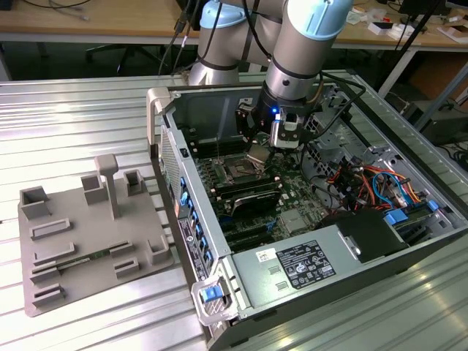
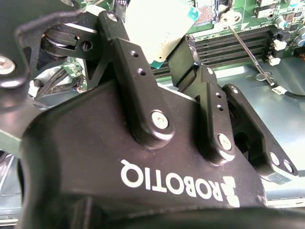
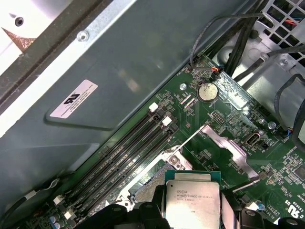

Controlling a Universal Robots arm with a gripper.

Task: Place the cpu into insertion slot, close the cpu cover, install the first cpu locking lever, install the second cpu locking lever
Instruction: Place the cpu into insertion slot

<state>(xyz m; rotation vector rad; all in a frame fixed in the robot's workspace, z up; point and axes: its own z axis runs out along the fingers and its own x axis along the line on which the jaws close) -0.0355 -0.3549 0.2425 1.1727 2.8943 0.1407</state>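
Note:
The cpu, a flat silver square with a tan-green rim, hangs tilted inside the open computer case, and my gripper is shut on it. One black finger presses each side of the chip. The insertion slot lies just below and toward the exterior view's left of the chip, with its dark pin field partly visible. The cpu cover, a thin silver frame, stands swung open beside the slot. A thin locking lever is raised.
Long black memory slots run beside the socket, close to the grey case wall. A black module, a power supply and bundled cables crowd the case. A grey fixture plate sits at the exterior view's left.

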